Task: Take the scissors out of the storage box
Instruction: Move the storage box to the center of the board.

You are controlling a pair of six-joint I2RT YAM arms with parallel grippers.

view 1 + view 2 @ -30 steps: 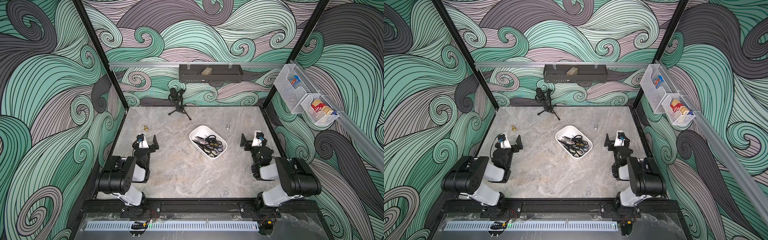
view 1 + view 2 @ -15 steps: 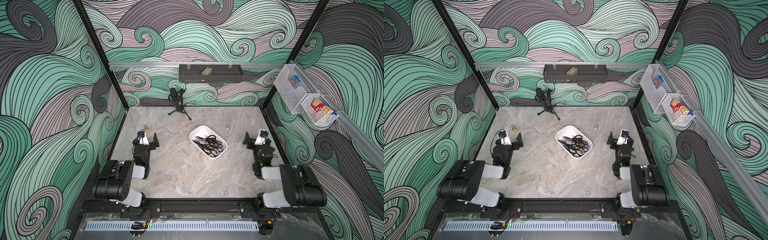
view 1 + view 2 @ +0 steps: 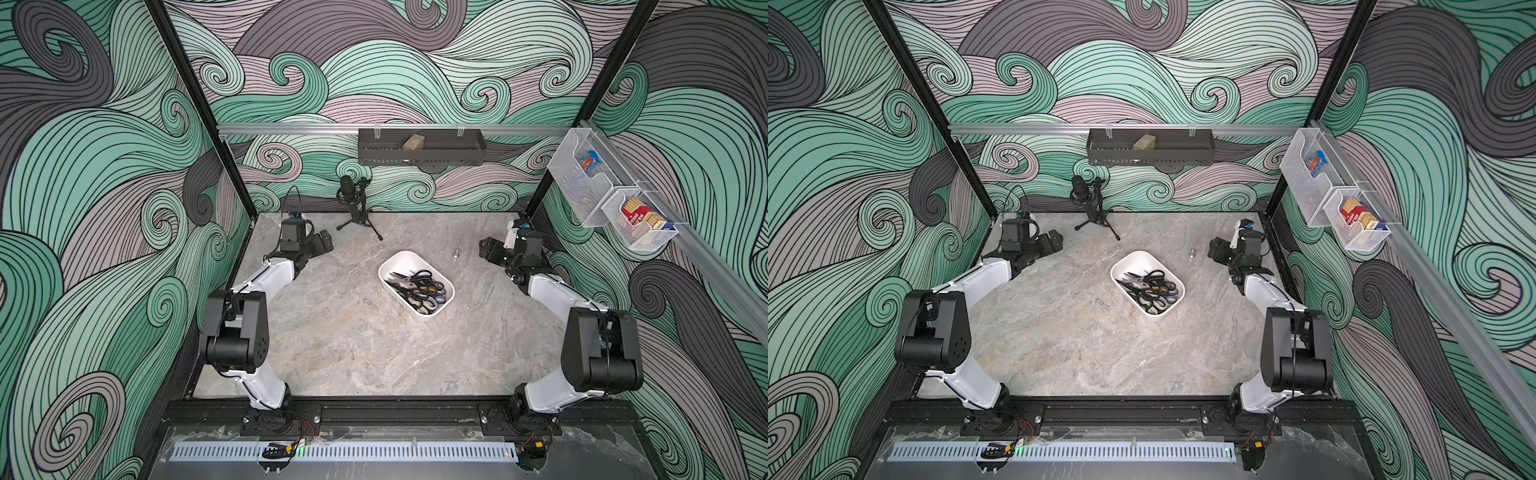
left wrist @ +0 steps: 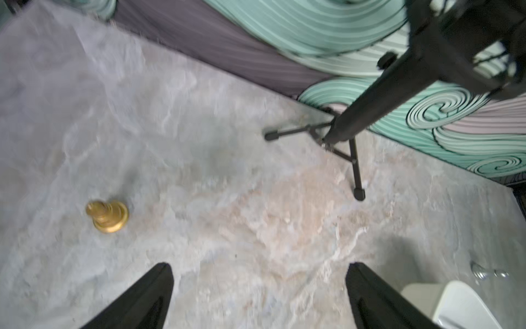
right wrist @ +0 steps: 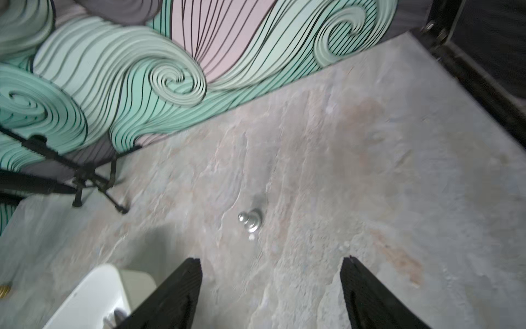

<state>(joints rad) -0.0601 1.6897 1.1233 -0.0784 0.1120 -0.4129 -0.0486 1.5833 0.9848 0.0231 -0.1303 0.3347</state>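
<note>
The storage box (image 3: 405,254) (image 3: 1139,257), a shallow white tub, lies aslant at mid-table in both top views. In it are heaped several scissors (image 3: 419,286) (image 3: 1152,286) with black, blue and pale handles. My left gripper (image 3: 322,243) (image 3: 1054,241) hangs open above the back left of the table, well apart from the box. My right gripper (image 3: 486,251) (image 3: 1216,250) hangs open at the back right. In the wrist views, each gripper (image 4: 259,266) (image 5: 270,260) has only bare table between its fingers, and a corner of the box (image 4: 461,302) (image 5: 94,293) shows.
A microphone on a black tripod (image 3: 353,203) (image 4: 341,136) (image 5: 91,176) stands at the back wall. A silver pawn (image 3: 456,253) (image 5: 250,220) stands right of the box, and a gold pawn (image 4: 107,215) is below my left gripper. A black wall tray (image 3: 419,151) and wire baskets (image 3: 611,199) hang on the walls.
Both arms have unfolded, risen and reached toward the back of the table. The grippers now hang higher and farther back. The box and scissors have not moved.
</note>
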